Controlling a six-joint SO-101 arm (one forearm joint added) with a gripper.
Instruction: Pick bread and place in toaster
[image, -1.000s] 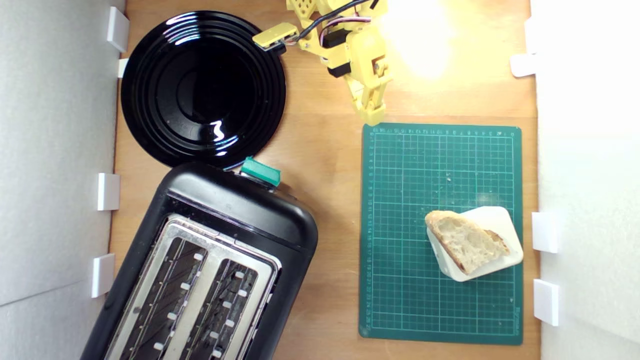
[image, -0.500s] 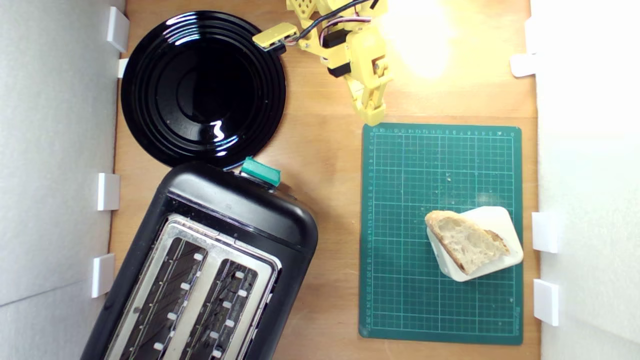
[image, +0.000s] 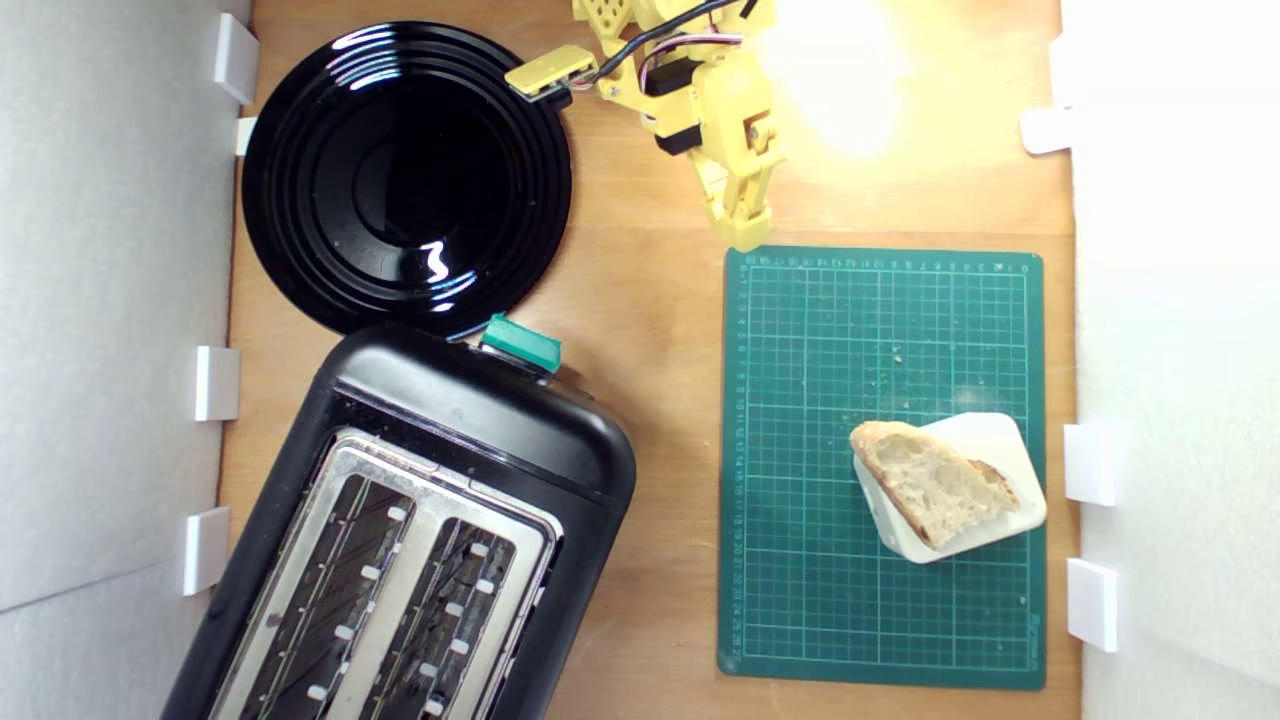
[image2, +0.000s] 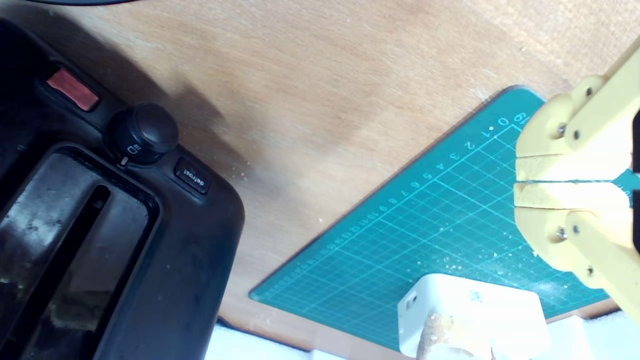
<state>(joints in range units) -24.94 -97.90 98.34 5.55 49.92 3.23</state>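
The bread (image: 935, 493), a wedge with pale crumb and brown crust, lies on a cream block (image: 985, 440) at the green mat's lower right in the exterior view; a bit of it (image2: 445, 335) shows in the wrist view. The black toaster (image: 470, 415) with silver slotted top and green lever knob (image: 521, 342) fills the exterior view's lower left; its side (image2: 190, 260) shows in the wrist view. My yellow gripper (image: 742, 235) hangs just above the mat's top left corner, far from the bread. Its jaws are pressed together, empty, as the wrist view shows (image2: 520, 181).
A round black plate (image: 300, 180) lies at the exterior view's upper left, touching the toaster's top end. The green cutting mat (image: 820, 340) covers the right half of the wooden table (image: 650, 330). White walls with clips (image: 1090, 464) line both sides.
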